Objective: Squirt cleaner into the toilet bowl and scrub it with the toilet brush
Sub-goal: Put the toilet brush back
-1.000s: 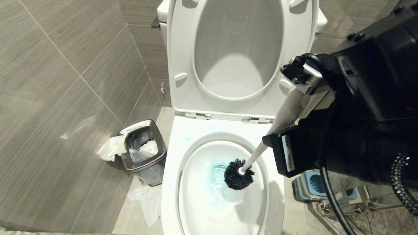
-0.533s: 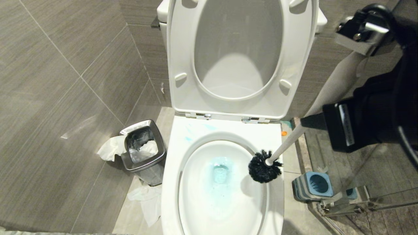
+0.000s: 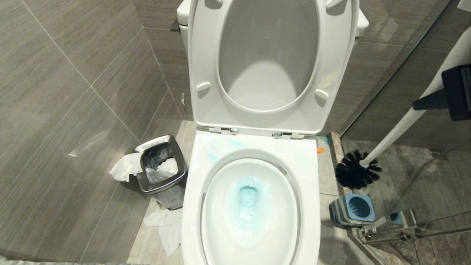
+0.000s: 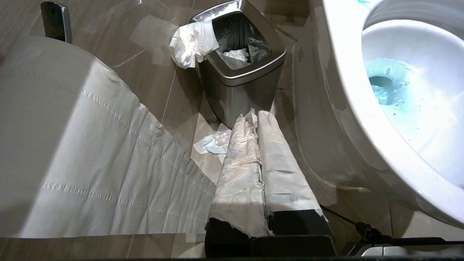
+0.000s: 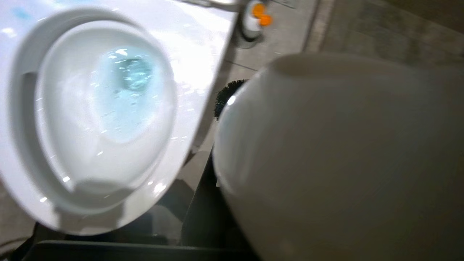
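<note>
right gripper (image 3: 428, 103) fingers grasping the long white toilet brush (image 3: 397, 130), handle slanting down to its black bristle head just above the squat blue holder (image 3: 352, 210), beside the white toilet bowl (image 3: 311, 162); left gripper clenched.

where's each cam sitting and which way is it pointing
Head: high, looking down at the bowl, bin, holder; right gripper at the right edge holds the brush.
Left wrist: low beside the bowl, facing the bin; paper-wrapped fingers show.
Right wrist: above the bowl's side; brush handle fills it.
Shared: blue water in all.
</note>
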### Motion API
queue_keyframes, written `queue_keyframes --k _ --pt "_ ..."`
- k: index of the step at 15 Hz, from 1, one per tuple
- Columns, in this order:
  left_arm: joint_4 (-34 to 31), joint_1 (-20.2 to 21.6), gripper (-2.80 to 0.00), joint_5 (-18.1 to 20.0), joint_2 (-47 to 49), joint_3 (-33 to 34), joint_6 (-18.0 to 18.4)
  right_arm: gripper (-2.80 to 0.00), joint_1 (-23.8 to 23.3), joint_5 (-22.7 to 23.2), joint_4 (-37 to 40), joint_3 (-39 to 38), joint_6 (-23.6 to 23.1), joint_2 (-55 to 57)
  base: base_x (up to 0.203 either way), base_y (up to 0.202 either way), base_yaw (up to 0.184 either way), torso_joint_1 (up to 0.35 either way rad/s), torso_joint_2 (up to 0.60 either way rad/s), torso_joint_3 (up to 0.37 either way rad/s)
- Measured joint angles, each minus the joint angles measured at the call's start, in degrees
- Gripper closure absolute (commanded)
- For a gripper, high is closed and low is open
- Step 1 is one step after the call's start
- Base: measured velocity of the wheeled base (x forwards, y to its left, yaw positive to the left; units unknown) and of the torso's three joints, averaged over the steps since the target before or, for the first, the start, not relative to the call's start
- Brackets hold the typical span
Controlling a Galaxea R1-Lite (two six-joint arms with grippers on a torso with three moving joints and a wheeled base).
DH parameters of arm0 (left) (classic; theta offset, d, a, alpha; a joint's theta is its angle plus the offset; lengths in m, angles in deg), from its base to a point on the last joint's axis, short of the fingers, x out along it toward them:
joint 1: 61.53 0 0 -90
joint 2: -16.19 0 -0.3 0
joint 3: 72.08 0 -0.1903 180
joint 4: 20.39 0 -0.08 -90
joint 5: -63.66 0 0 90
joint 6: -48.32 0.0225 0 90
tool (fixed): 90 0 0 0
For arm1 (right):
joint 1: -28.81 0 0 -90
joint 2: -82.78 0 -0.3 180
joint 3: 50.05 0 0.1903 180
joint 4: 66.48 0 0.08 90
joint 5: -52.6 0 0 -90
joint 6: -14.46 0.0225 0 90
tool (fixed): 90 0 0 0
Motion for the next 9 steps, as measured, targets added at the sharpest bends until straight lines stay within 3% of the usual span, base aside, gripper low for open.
queue_keyframes --k 5,9 --pt "0.00 0.00 0.00 0.00 0.00 0.00 0.04 0.00 -11.94 1.04 -2.22 -4.53 -2.12 -1.69 0.000 0.000 0.000 0.000 0.00 0.000" --pt "0.00 0.00 0.00 0.05 0.00 0.00 0.02 0.00 -18.84 5.84 -16.48 -19.73 -2.55 -3.80 0.000 0.000 0.000 0.000 0.00 0.000"
